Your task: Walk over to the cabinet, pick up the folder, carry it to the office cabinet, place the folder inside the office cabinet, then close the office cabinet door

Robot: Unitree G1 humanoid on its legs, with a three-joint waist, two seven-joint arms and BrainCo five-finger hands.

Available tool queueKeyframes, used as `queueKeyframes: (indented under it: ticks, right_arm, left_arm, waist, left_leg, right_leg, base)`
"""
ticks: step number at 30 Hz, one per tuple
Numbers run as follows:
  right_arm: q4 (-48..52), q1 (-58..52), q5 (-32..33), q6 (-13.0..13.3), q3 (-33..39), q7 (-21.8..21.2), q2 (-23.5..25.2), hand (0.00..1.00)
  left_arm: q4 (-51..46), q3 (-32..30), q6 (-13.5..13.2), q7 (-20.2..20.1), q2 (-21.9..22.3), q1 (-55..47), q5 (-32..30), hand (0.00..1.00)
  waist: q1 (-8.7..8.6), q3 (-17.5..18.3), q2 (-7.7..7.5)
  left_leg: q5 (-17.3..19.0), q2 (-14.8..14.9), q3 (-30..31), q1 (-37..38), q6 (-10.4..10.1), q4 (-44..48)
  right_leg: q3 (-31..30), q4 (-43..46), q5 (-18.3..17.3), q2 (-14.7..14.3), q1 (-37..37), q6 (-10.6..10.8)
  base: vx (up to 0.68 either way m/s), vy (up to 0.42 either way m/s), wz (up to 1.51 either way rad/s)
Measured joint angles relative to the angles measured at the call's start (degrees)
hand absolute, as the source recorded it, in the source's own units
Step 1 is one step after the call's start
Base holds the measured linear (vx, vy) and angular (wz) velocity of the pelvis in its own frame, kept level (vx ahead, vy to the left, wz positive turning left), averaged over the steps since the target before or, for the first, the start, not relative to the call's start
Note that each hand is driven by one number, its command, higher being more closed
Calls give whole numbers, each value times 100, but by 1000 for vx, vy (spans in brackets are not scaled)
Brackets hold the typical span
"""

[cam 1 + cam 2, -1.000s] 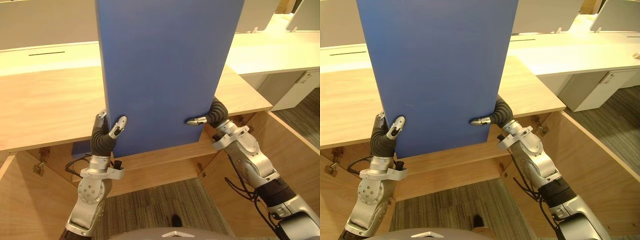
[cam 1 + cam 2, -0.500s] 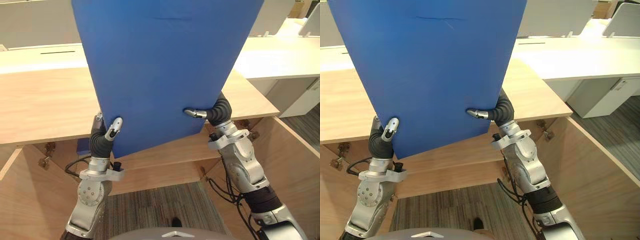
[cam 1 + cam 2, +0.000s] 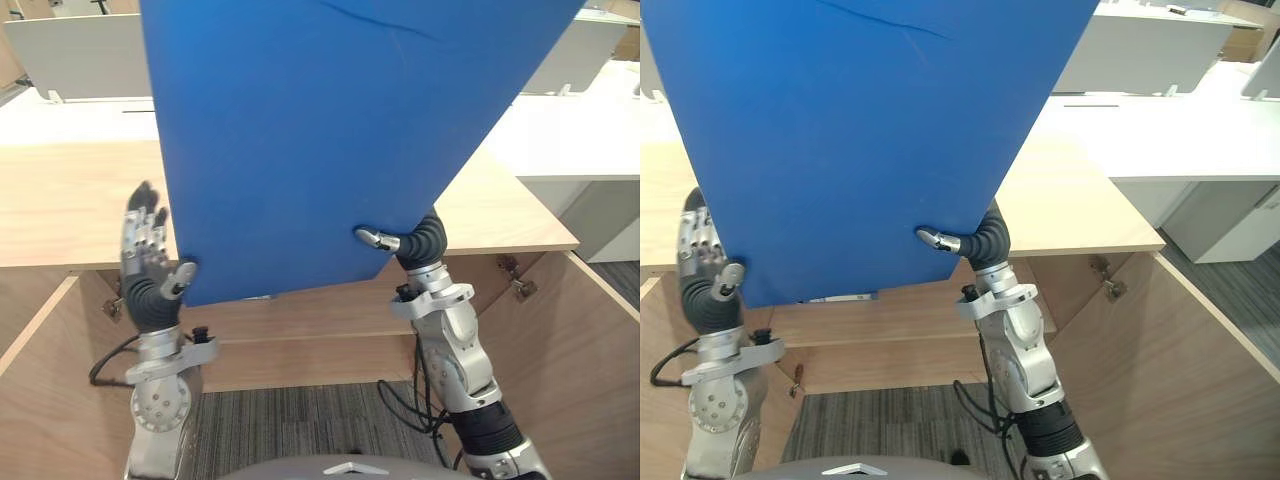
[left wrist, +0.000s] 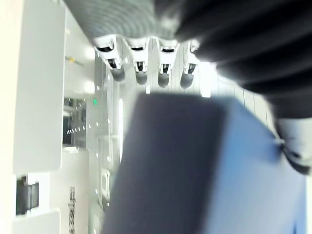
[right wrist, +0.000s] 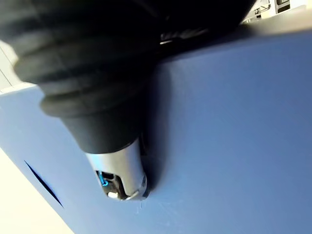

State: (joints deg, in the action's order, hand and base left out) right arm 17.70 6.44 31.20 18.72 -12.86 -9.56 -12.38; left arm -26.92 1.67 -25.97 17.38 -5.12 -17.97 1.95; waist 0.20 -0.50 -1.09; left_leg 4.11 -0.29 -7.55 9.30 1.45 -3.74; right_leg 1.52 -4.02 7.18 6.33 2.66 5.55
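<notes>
We see the blue folder (image 3: 330, 140) held aloft and tilted in front of the cabinet (image 3: 70, 215). Its lower edge slants across the cabinet's front lip, and its right edge leans out toward the white desks (image 3: 590, 130).

The right hand (image 3: 415, 240) grips it near the lower right corner. Its thumb (image 5: 122, 170) is curled onto the front face, and its fingers are behind the sheet, where we cannot see them.

The left hand (image 3: 147, 250) stands just beside the lower left corner. Its fingers (image 4: 139, 73) are straight and point up, clear of the left edge. Its thumb seems to touch the corner, though we cannot tell whether it presses.

Both doors stand swung out: the left door (image 3: 40, 400) at the lower left and the right door (image 3: 590, 370) at the lower right. Between them is a wide opening over grey carpet (image 3: 300, 430), and both arms rise within it. A wooden panel (image 3: 300, 325) crosses the opening just under the folder's lower edge.

The folder's top runs out of the picture, and the sheet covers the middle of the cabinet top and much of the room behind. The interior below the top board is well lit, and we can see part of it below the folder.
</notes>
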Motion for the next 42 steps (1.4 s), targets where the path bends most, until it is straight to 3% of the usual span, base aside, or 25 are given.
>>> queueKeyframes:
  ticks: [6,12,15,20,28,42]
  right_arm:
    - [-5,-177,2,16,6,-2,111,100]
    - [-73,-177,3,11,11,-11,116,100]
    - [-84,-176,0,6,9,-3,131,100]
    - [-326,-178,-64,6,1,44,254,100]
    - [-342,-183,-966,13,-399,270,341,100]
    - [-320,-627,-2427,40,-1595,430,166,100]
  left_arm:
    - [167,-545,60,110,340,-396,52,0]
    - [1088,-614,249,-114,458,-533,49,0]
    - [2046,-600,394,-324,465,-538,49,0]
    - [3631,-606,862,-645,464,-507,70,0]
    - [5473,-592,1132,-815,365,-140,-121,0]
    - [7090,217,1127,-779,34,491,-900,0]
  waist:
    - [60,-22,12]
    - [147,-45,-21]
    - [170,-86,-58]
    - [153,-143,-125]
    - [144,-246,-125]
    - [33,-485,-115]
  left_leg:
    - [-120,9,312,98,-53,-115]
    - [-202,39,511,54,-53,-113]
    - [-212,39,594,57,-59,-113]
    - [-210,40,578,66,-60,-113]
    - [-183,86,382,68,-97,-112]
    - [81,228,-88,-179,-236,137]
  right_leg:
    - [284,229,-392,45,132,65]
    - [524,252,-448,47,185,41]
    - [573,251,-466,51,221,40]
    - [560,258,-474,46,220,35]
    - [406,281,-474,9,130,26]
    - [-66,296,-457,-173,-277,-51]
  base:
    - [-39,-48,31]
    - [-17,-43,20]
    - [-11,-18,9]
    - [-18,-9,-1]
    - [-33,-17,-10]
    - [2,-20,-19]
